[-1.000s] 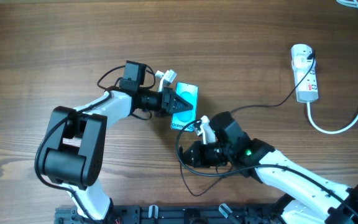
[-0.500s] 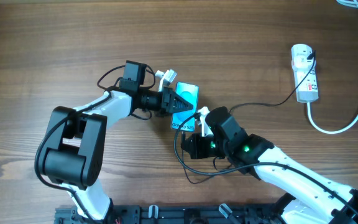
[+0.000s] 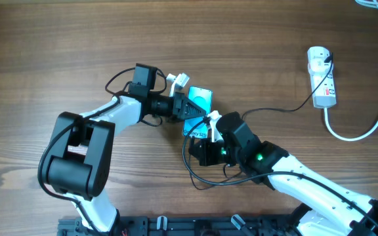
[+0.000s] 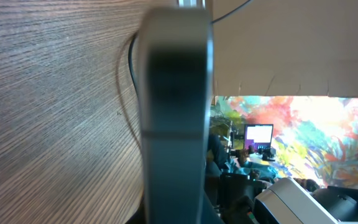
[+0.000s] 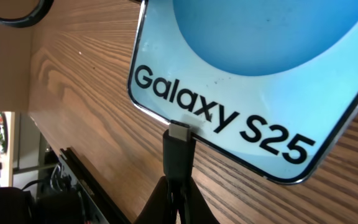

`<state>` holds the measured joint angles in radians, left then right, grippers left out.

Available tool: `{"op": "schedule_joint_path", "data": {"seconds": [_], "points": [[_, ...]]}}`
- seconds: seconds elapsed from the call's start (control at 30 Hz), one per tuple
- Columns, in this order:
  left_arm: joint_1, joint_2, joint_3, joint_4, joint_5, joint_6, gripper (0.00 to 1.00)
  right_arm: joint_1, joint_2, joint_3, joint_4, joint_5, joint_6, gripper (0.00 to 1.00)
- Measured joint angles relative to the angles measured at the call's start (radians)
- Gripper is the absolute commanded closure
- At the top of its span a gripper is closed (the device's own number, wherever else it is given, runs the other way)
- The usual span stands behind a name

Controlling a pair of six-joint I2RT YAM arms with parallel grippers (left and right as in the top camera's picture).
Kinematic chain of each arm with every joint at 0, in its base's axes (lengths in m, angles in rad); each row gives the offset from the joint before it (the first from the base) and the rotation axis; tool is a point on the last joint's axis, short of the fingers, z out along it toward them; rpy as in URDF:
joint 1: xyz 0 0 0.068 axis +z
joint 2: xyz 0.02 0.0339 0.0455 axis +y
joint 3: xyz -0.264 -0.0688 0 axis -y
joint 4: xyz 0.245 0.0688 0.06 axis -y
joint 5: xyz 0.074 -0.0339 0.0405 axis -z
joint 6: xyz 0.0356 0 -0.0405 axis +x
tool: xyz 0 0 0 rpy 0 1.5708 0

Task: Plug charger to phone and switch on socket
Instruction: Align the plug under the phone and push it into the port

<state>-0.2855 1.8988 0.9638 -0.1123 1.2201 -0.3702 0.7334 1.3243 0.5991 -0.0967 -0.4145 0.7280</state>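
The phone (image 3: 197,105) is held up above mid-table with a teal-blue oval on its screen; the right wrist view shows its short end reading "Galaxy S25" (image 5: 253,81). My left gripper (image 3: 190,111) is shut on the phone, whose grey edge fills the left wrist view (image 4: 176,112). My right gripper (image 3: 205,136) is shut on the charger plug (image 5: 179,149), whose tip touches the phone's short edge. The black cable (image 3: 277,111) runs to the adapter in the white socket (image 3: 322,75) at the far right.
A thick white lead (image 3: 366,128) loops from the socket toward the right table edge. Slack black cable (image 3: 199,177) loops near the front under my right arm. A black rail (image 3: 176,226) runs along the front edge.
My right gripper has moved forward with the plug, bringing its tip to the phone's short edge. The left gripper and phone have shifted slightly right.
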Motion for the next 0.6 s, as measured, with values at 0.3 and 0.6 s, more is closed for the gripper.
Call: {"op": "schedule_joint_path", "data": {"seconds": [0.3,0.6], "points": [[-0.009,0.000,0.000,0.006,0.001,0.003,0.93,0.000,0.000,0.000,-0.019,-0.046,0.004,0.95],[-0.009,0.000,0.000,0.006,0.001,0.003,0.94,-0.001,0.000,0.000,-0.031,-0.109,0.008,0.96]]}}
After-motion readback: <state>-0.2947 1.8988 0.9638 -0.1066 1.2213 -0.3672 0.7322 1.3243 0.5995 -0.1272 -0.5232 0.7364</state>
